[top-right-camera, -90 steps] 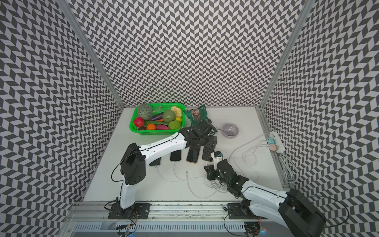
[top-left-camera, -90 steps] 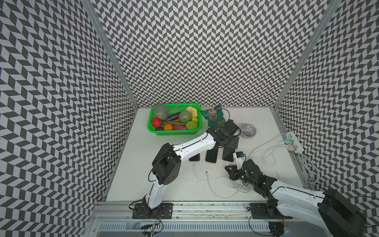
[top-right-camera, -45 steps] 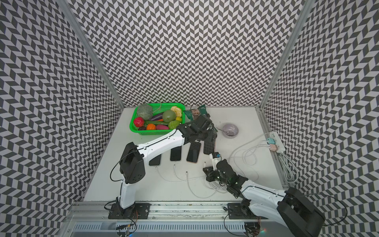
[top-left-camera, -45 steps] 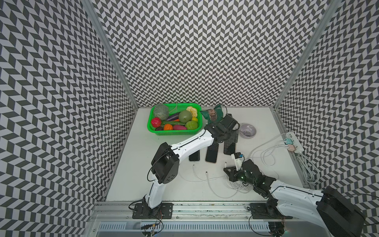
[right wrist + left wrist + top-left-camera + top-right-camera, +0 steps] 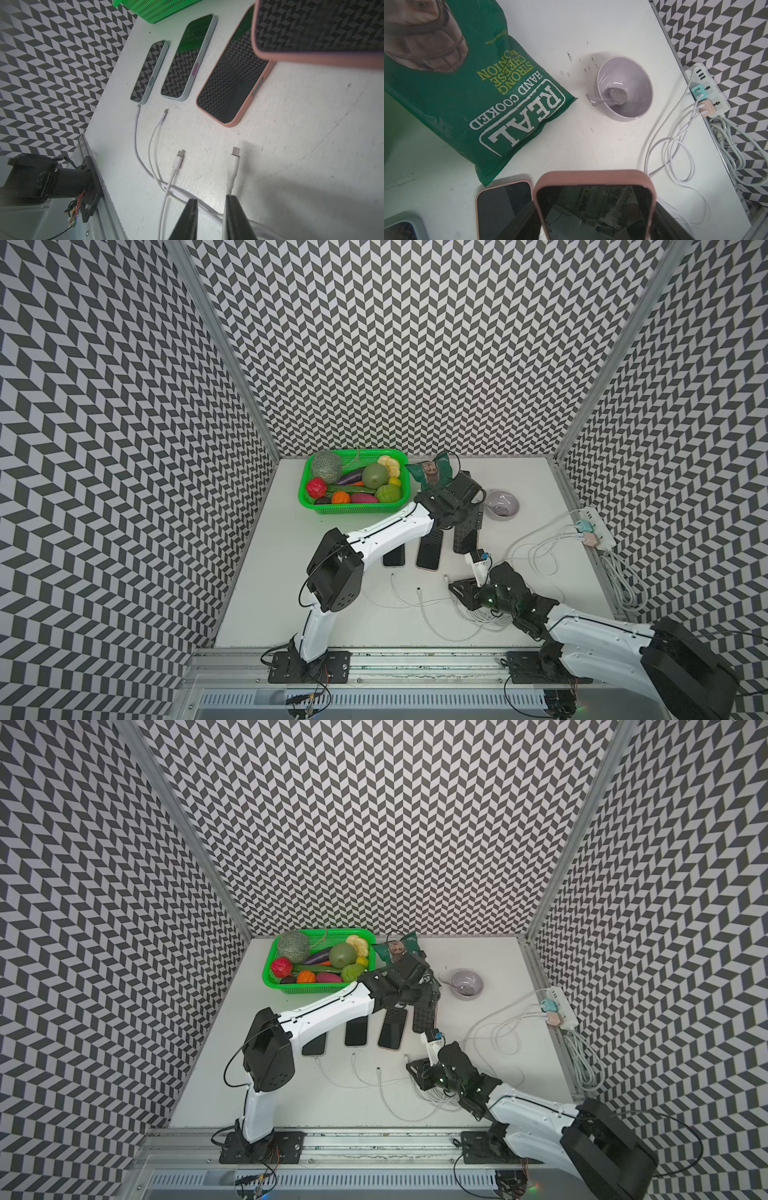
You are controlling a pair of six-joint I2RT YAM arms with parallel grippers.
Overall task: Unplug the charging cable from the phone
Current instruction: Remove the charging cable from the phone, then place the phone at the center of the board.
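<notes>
Nearest the front edge of the counter [image 5: 270,614]: right gripper [image 5: 211,199], jaws parted, nothing clamped between them. Just ahead of one jaw, the charging cable [image 5: 233,174], plug end bare and flat on the counter, clear of every phone. Beside it, three more white leads [image 5: 176,164], crossed and loosely coiled beneath the right arm.

Further back, a row of three phones [image 5: 187,60], face up. Tip of the last lead right at the end of the outermost phone [image 5: 149,72]; plugged or merely touching, not discernible.

Beyond the row, the phone [image 5: 311,31] in a pink case, raised off the counter, clamped across its width by the left gripper [image 5: 596,222].

Farthest: lilac bowl [image 5: 639,104] with spoon [image 5: 617,96], crisp bag [image 5: 467,83], green basket [image 5: 353,508], power strip [image 5: 710,91] at the side wall.

Judged status: unplugging apparently done, set-down pending.

Hazards:
- Slip of the smooth case from a narrow hold, ending in a drop onto the neighbouring pink-cased phone [image 5: 232,83].
- Snagging of the coiled leads on the right arm during any retreat, dragging plugs into the row.
</notes>
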